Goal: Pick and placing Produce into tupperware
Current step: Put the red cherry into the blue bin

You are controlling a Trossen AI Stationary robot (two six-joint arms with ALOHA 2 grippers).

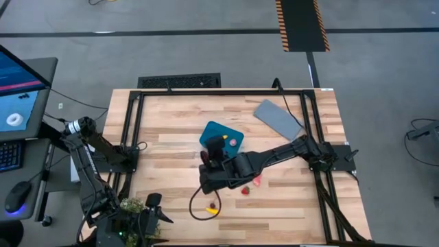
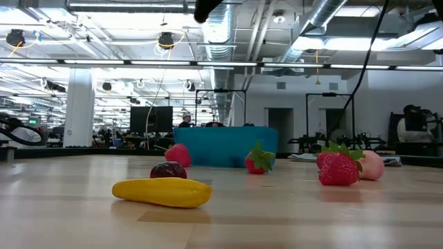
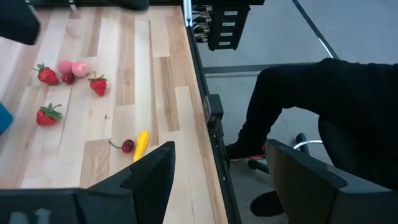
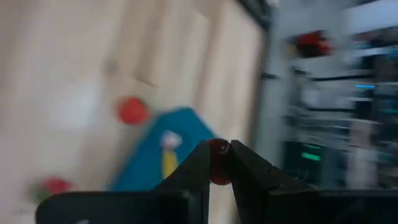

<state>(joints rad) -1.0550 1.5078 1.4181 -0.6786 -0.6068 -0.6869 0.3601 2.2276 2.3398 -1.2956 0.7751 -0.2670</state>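
The teal tupperware (image 1: 221, 132) sits mid-table. In the right wrist view it (image 4: 149, 163) holds a yellow piece (image 4: 169, 163) and a pale piece (image 4: 169, 140). My right gripper (image 1: 215, 143) hangs over it, shut on a small red piece of produce (image 4: 217, 167). Strawberries (image 2: 338, 168), a pink piece (image 2: 372, 166), a dark cherry (image 2: 168, 170) and a yellow piece (image 2: 163, 191) lie on the table nearer the front edge. My left gripper (image 3: 217, 186) is open and empty at the near left corner. My right gripper pinches the small round red piece (image 4: 218, 149) between its two fingertips (image 4: 200, 163). The piece is lifted clear, above the tupperware. The view is blurred and shows no more of the hold.
A flat grey lid (image 1: 278, 118) lies at the far right of the table. A leafy green plant (image 1: 134, 206) sits by my left arm at the near left corner. A person in dark clothes (image 3: 329, 112) sits beyond the table's edge, in the left wrist view.
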